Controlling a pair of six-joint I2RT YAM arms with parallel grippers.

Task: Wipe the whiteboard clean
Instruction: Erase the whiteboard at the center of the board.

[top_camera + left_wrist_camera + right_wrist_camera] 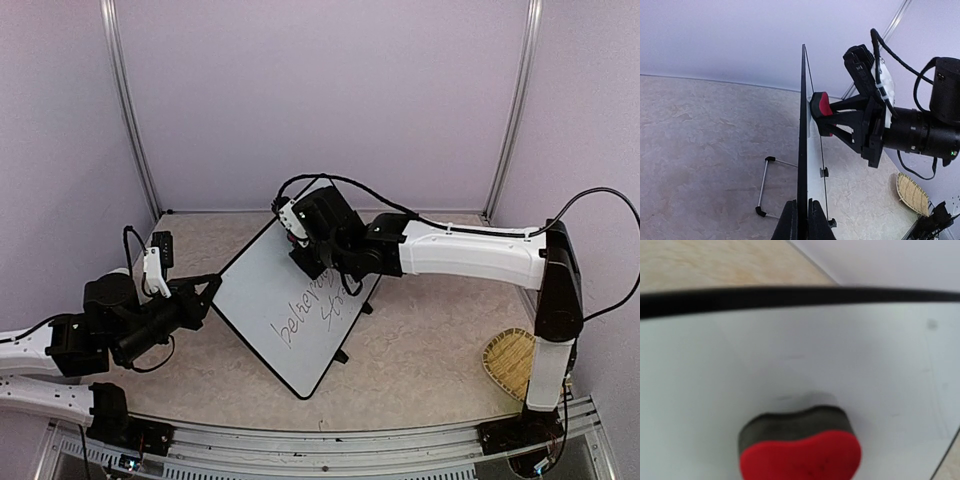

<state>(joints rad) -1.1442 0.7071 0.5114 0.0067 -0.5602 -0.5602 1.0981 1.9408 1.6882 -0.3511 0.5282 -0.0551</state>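
The whiteboard [265, 300] stands tilted mid-table, white with a thin black frame and black handwriting [312, 308] on its right half. My left gripper [208, 290] is shut on the board's left edge; in the left wrist view its fingers [790, 222] pinch the board's frame [802, 150], which shows edge-on. My right gripper [318, 262] is shut on a red eraser with dark felt [821, 106] and presses it against the board's face near the upper right. The eraser [800, 447] also shows on the white surface [715, 365] in the right wrist view, where the fingers are hidden.
A round woven coaster [510, 362] lies at the right near the right arm's base. A wire stand [762, 187] props the board from behind. Two small black feet [341, 355] stick out from the board's lower right edge. Purple walls close the back and sides.
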